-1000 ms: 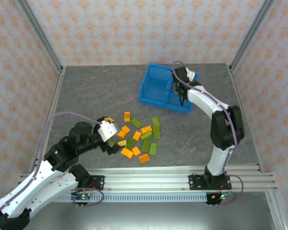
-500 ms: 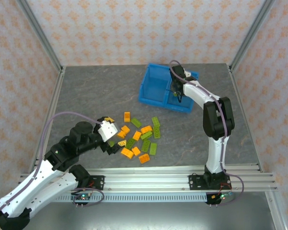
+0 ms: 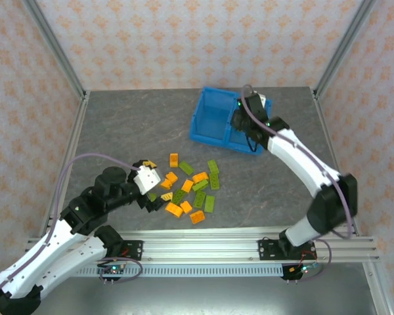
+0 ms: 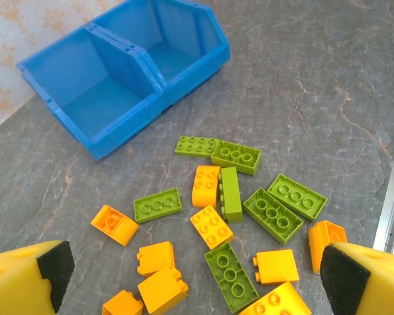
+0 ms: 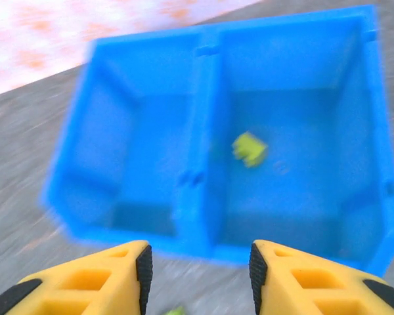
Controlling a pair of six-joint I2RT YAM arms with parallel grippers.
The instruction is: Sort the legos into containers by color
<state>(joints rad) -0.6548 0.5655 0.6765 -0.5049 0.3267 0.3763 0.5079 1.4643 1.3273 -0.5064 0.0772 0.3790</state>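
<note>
- My right hand (image 5: 198, 266), fingers apart and empty, hangs near the front wall of the bright blue plastic two-compartment bin (image 5: 200, 118). One small olive-green studded brick (image 5: 249, 148) lies in the compartment on the right of the wrist view.
- My left hand (image 4: 197, 272), spread wide, hovers over the loose orange and green bricks (image 4: 230, 193) on the grey table (image 4: 328, 98).
- Risk: the loose bricks touch, so one pinch may take mixed colours.
- Risk: the right hand may clip the wall and shove the bin.

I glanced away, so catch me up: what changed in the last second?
The right gripper opened over the blue bin, apparently dropping the green brick now seen in one compartment, and its arm's elbow swung out to the right. The left gripper, open above the loose bricks, and those bricks stayed put.
</note>
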